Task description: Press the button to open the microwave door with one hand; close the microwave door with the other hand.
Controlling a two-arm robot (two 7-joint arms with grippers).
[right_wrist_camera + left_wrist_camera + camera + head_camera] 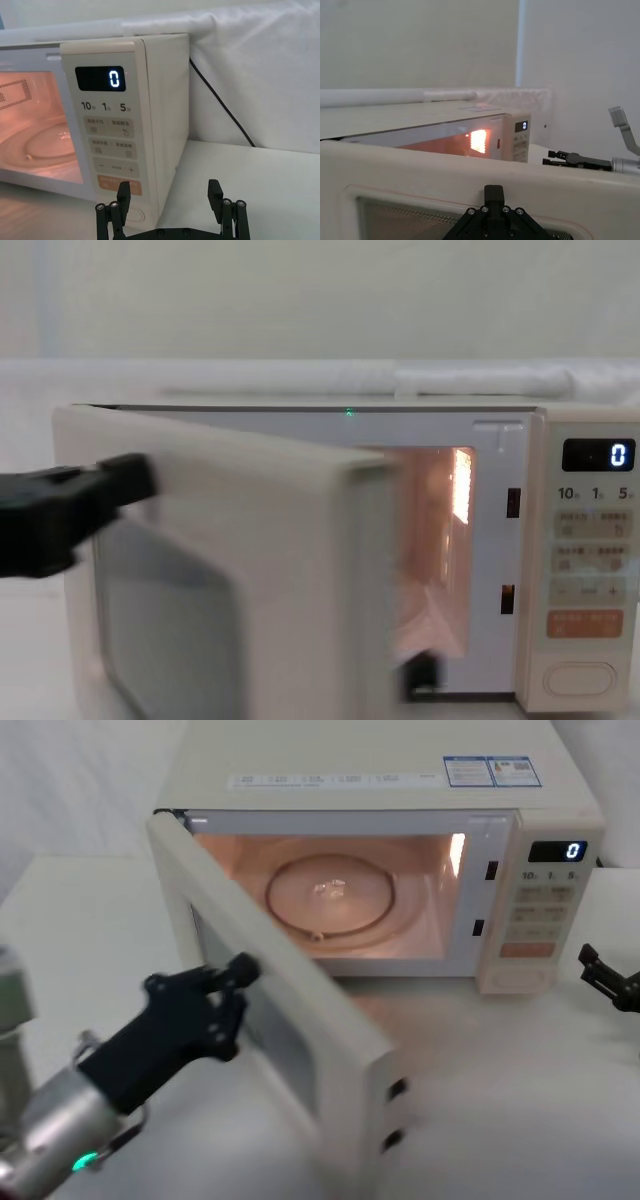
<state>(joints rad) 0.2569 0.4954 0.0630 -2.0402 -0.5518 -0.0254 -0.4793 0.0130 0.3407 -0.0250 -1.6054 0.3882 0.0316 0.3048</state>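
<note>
Left pincer (243, 970), black, rests its tips against the outer face of the microwave door (290, 1010); its fingers are together. Its silver and black arm comes in from the near left corner of the desk (500, 1100).

The microwave door, a cream panel with a window, is hinged on the oven's left side and stands partly open, swung out toward the near edge of the desk. Two dark latch hooks show on its free edge. Behind it the oven cavity glows orange, with a round glass turntable (330, 895) on its floor.

The control panel (543, 905) sits on the oven's right side. Its display reads 0, with rows of small keys and an orange key below. The button (579, 677), wide, cream and pill-shaped, is at the bottom of that panel.

Right pincer (170, 192), also black, hovers above the white desk just right of the oven, near the panel's lower corner. Its two fingers are spread apart and hold nothing. It touches neither the button nor the oven.

A black cord (220, 107) runs down the white backdrop behind the oven's right side.
</note>
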